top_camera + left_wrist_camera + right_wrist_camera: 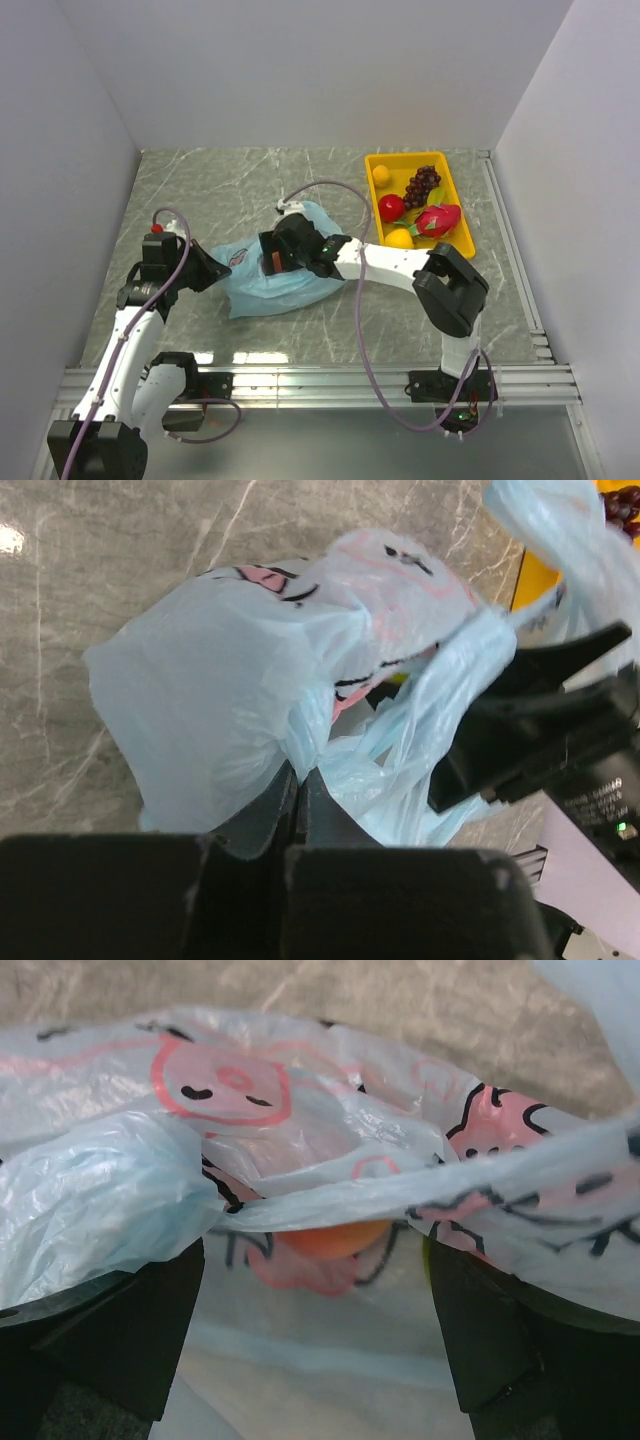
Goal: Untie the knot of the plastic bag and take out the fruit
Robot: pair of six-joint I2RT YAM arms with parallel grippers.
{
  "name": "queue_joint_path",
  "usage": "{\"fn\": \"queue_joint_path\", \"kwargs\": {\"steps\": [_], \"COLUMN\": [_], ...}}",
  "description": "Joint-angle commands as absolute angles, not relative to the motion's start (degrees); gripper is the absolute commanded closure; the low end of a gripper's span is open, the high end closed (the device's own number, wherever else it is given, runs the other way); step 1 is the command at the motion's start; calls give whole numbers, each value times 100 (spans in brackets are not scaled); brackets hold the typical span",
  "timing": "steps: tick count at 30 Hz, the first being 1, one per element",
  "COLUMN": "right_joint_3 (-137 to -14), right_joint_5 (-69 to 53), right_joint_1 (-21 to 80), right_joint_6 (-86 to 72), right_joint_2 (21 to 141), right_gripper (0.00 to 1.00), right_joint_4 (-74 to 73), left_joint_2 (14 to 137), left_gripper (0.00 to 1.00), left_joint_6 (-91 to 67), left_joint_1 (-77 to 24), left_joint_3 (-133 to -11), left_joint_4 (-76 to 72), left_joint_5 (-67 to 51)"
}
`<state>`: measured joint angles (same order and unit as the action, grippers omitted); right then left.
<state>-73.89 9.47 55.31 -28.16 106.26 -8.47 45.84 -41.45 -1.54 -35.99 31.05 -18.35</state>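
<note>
We see plain pale grey walls (pixel 300 70) closing in three sides of a grey-green, white-veined stone-look counter (pixel 200 190). Its polished top gives back glare near the front edge, where a ribbed aluminium rail (pixel 320 380) runs across.

Near the middle of the counter a thin, crinkly, translucent light blue plastic bag (pixel 255 290), printed with pink and black cartoon figures, lies slumped between the two arms. At the back right, apart from the bag, sits a shallow rectangular yellow plastic tray (pixel 405 157).

The left tool (pixel 298 780) has its black fingers pressed together with a fold of the bag's near edge pinched between them. The right tool (pixel 312 1290) stands at the bag's mouth with its fingers spread wide and gripping nothing; a loose band of the blue plastic lies across them.

In the tray we see a pink dragon fruit with green scales (pixel 440 218), a dark purple grape bunch (pixel 423 183), a shiny red apple (pixel 391 207), a round yellow-orange fruit (pixel 400 238) at the front and a round yellow fruit (pixel 381 175) at the back. Inside the bag, between the right tool's fingers, a round orange fruit (pixel 335 1237) shows under the plastic.
</note>
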Motion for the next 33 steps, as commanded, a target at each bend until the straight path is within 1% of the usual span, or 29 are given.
{"fn": "queue_joint_path", "kwargs": {"steps": [1, 4, 7, 12, 13, 15, 16, 17, 19, 20, 22, 23, 25, 26, 29, 33], "right_joint_3": [-7874, -8121, -8147, -8534, -8525, -8447, -8420, -8316, -8131, -7982, -7893, -7779, -7647, -7516, -7217, -6917], "right_joint_5": [1002, 958, 607, 492, 414, 369, 334, 334, 282, 273, 272, 229, 150, 141, 62, -333], "right_joint_1": [5493, 5493, 5484, 5502, 5493, 5502, 5502, 5511, 5493, 5502, 5493, 5502, 5502, 5502, 5502, 5493], "right_joint_6": [-2953, -2866, -2725, -2839, -2865, -2883, -2892, -2883, -2822, -2786, -2638, -2593, -2383, -2312, -2101, -1811], "right_joint_2": [10985, 11310, 11478, 11961, 12005, 12058, 12067, 12033, 11787, 11682, 11304, 11164, 10715, 10549, 9977, 9275], "right_gripper": [0, 0, 0, 1, 2, 8, 12, 24, 43, 59, 69, 76, 82, 87, 95, 99], "right_joint_4": [-290, -81, 271, 44, 44, 44, 44, 44, 210, 228, 185, 158, 89, 62, -131, -439], "left_joint_2": [4640, 4711, 4763, 4746, 4711, 4676, 4658, 4650, 4684, 4702, 4728, 4729, 4711, 4694, 4729, 4799], "left_gripper": [99, 99, 99, 100, 100, 100, 100, 100, 99, 100, 99, 99, 100, 99, 99, 99], "left_joint_6": [-4140, -4026, -4008, -4122, -4192, -4254, -4280, -4280, -4245, -4228, -4166, -4157, -4122, -4096, -3955, -3806], "left_joint_1": [-167, -167, -167, -167, -176, -185, -185, -185, -185, -185, -185, -185, -185, -185, -185, -185], "left_joint_3": [-3621, -3612, -3586, -3315, -3287, -3261, -3235, -3234, -3252, -3252, -3296, -3296, -3322, -3340, -3445, -3559], "left_joint_4": [2927, 2927, 2953, 2971, 2945, 2927, 2918, 2892, 2909, 2918, 2936, 2936, 2918, 2909, 2909, 2883], "left_joint_5": [-2012, -2065, -2065, -1978, -2004, -2004, -2004, -1995, -1986, -1978, -1899, -1864, -1715, -1662, -1390, -1126]}}
